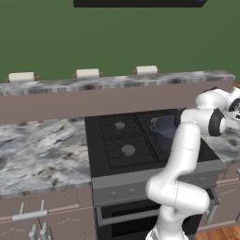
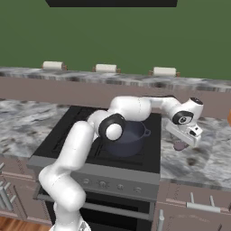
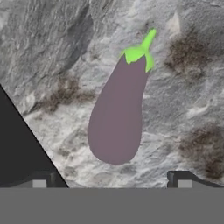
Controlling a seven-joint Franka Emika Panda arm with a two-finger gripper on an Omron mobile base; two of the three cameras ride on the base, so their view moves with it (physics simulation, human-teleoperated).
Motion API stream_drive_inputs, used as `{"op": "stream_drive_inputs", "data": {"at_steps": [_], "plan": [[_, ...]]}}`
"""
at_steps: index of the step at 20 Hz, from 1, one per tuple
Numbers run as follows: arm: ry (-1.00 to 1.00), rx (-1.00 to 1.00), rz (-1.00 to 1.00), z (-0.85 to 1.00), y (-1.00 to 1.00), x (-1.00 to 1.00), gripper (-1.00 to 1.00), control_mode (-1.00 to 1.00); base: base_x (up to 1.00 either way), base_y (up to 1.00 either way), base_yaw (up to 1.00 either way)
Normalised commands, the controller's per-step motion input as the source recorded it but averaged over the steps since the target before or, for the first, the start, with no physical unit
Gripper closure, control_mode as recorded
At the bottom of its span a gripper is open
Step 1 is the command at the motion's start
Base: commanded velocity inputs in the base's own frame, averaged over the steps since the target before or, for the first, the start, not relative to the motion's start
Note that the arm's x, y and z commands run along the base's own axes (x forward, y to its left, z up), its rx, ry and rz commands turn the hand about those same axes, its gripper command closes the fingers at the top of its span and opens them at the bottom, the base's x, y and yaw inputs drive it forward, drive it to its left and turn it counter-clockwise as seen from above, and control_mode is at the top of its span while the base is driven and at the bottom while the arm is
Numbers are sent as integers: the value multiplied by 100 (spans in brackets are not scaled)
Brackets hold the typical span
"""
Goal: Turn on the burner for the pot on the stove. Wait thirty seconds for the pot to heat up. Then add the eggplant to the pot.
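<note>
The dark blue-grey pot [image 2: 131, 135] sits on the front right burner of the black stove [image 2: 67, 131]; my arm partly covers the pot [image 1: 165, 127] in the left base view. On the marble counter just right of the stove lies the purple eggplant [image 2: 180, 145] with its green stem. My gripper [image 2: 187, 137] hangs directly above it, pointing down. In the hand view the eggplant [image 3: 117, 118] lies lengthwise ahead of my gripper [image 3: 111, 180], stem pointing away. The fingertips [image 3: 183, 180] stand wide apart, open, with nothing between them. The stove's edge [image 3: 17, 144] shows dark at the left.
Small knobs [image 2: 103, 183] line the stove's grey front panel above the oven door. Three white rolls [image 1: 87, 73] rest on the raised back ledge. Marble counter [image 1: 42, 150] stretches left of the stove. A dark hood [image 1: 138, 3] hangs overhead.
</note>
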Motion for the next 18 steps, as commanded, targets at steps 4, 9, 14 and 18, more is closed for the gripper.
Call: {"op": "stream_drive_inputs", "data": {"at_steps": [4, 9, 14, 18], "plan": [[3, 0, 0, -22, -33, 33, -100, -100, 0, 0, 0], [5, 0, 0, -18, -20, 38, -100, -100, 0, 0, 0], [5, 0, 0, -20, -4, 26, -100, -100, 0, 0, 0], [7, 0, 0, -42, 0, 6, 100, -100, 0, 0, 0]]}}
